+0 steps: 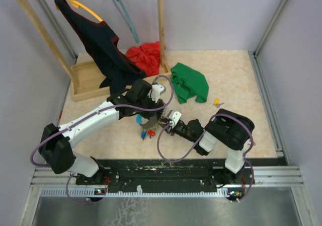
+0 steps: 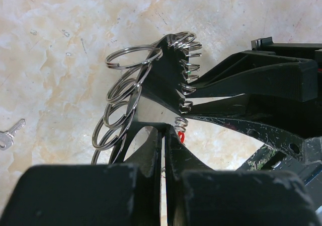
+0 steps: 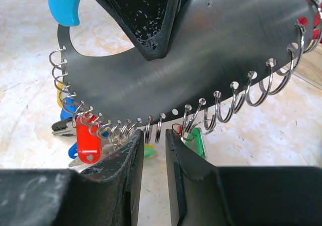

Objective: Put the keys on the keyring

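At the middle of the bench [image 1: 236, 75], the keyring [image 3: 166, 80] is held off the surface, its dark plate clenched by the left end effector [image 2: 163, 130]. The right end effector [image 3: 152, 140] is set at the lower rim, jaws narrowly apart around the small rings [image 3: 116, 130]; whether 1 is pinched cannot be told. The plate should be held steady while 1 ring is worked open slowly. No real container is seen; 1 yellow-tagged key [image 1: 217, 102] lies well apart.
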